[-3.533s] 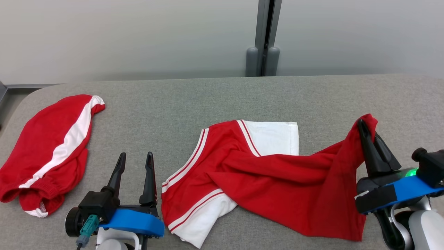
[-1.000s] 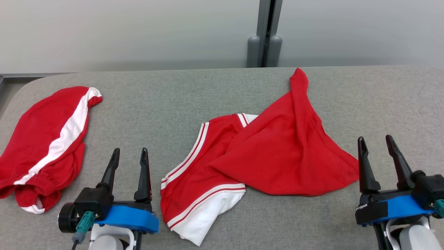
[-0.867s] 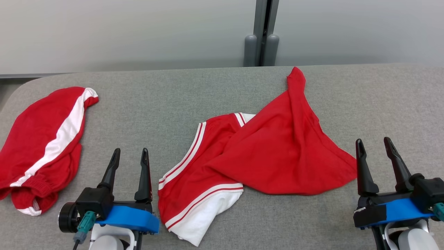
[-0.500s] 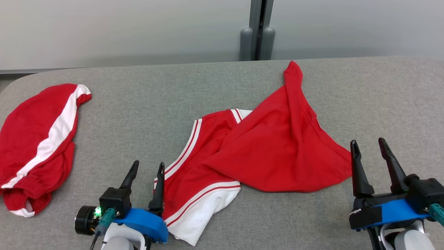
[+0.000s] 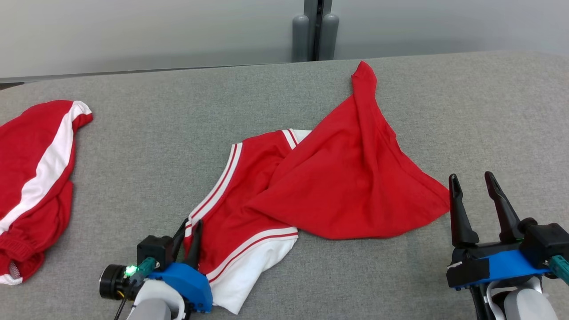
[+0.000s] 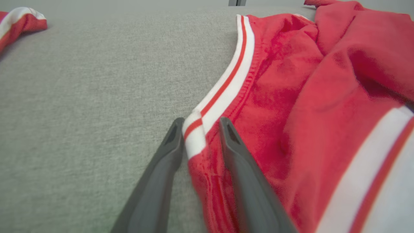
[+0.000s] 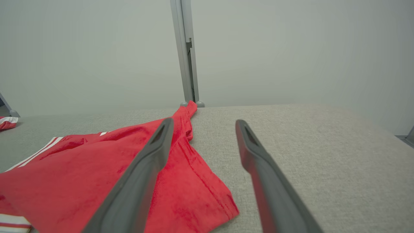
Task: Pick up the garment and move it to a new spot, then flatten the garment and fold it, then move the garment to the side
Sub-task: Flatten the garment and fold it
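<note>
Left wrist view puts your left gripper closest to you, at the bottom of the frame. Its two dark fingers stand a little apart, with the striped hem of the garment running up between them. One finger sits on the grey side of that hem and the other lies over the red cloth. You cannot tell from this angle whether the cloth is really pinched or only straddled.

In the head view that same gripper is low on the table, at the garment's near left corner, just beside a white panel edged in red and white. Your right gripper is at the lower right with its fingers spread wide and nothing between them, just beside the garment's right corner.

The garment lies crumpled in the middle of the grey padded table. A broad red flap is thrown across it and narrows to a point near the far edge.

Further left, well apart from it, a second red garment with a white band lies at the table's edge. Behind the table you see a pale wall with a grey post.
</note>
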{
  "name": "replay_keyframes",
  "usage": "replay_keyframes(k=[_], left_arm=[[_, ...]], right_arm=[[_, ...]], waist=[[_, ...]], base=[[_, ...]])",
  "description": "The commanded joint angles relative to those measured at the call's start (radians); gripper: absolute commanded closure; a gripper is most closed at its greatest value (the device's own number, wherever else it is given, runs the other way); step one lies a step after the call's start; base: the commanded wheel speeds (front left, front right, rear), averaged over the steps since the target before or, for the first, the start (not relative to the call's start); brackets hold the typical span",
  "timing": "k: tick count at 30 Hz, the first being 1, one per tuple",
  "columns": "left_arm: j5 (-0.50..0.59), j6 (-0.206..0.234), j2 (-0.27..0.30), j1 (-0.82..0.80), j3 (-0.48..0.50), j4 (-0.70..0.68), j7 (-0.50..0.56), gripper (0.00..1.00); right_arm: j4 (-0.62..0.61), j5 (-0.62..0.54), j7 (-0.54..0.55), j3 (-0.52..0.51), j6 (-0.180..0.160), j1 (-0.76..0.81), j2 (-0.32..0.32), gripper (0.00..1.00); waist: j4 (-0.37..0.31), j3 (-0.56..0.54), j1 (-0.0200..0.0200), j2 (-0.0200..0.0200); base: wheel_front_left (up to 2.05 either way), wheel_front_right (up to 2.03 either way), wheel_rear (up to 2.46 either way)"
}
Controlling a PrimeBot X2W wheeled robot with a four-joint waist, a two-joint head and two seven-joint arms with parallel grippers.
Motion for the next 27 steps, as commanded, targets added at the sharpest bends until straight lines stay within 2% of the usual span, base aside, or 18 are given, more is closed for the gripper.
replay_keyframes(k=[1,9,24,25,26,27], left_arm=[[-0.009,-0.006,0.003,-0.035,-0.001,-0.006,0.003,1.00],[-0.019,-0.005,0.041,-0.128,0.005,-0.098,0.002,1.00],[-0.026,0.002,0.103,-0.300,0.050,-0.028,0.001,1.00],[-0.025,0.004,0.102,-0.303,0.055,-0.020,0.001,0.66],[-0.022,0.007,0.102,-0.306,0.058,-0.019,0.001,0.00],[-0.020,0.009,0.098,-0.302,0.061,-0.017,0.001,0.00]], right_arm=[[0.003,0.009,-0.005,-0.004,0.000,-0.015,0.002,0.00],[0.011,0.009,-0.014,-0.015,0.000,-0.026,0.003,0.00],[0.065,0.016,-0.025,-0.017,0.000,-0.070,-0.004,0.00],[0.071,0.016,-0.025,-0.017,0.000,-0.071,-0.004,0.00],[0.075,0.017,-0.025,-0.015,0.000,-0.072,-0.003,0.00],[0.080,0.017,-0.025,-0.014,0.000,-0.072,-0.003,0.00]], waist=[[-0.002,0.002,0.0000,-0.0001],[-0.017,0.015,0.0000,-0.0001],[-0.086,0.079,0.0000,-0.0001],[-0.087,0.079,0.0000,-0.0001],[-0.088,0.079,0.0000,-0.0001],[-0.088,0.076,0.0000,-0.0001]], base=[[0.00,0.00,0.00],[0.00,0.00,0.00],[0.00,0.00,0.00],[0.00,0.00,0.00],[0.00,0.00,0.00],[0.00,0.00,0.00]])
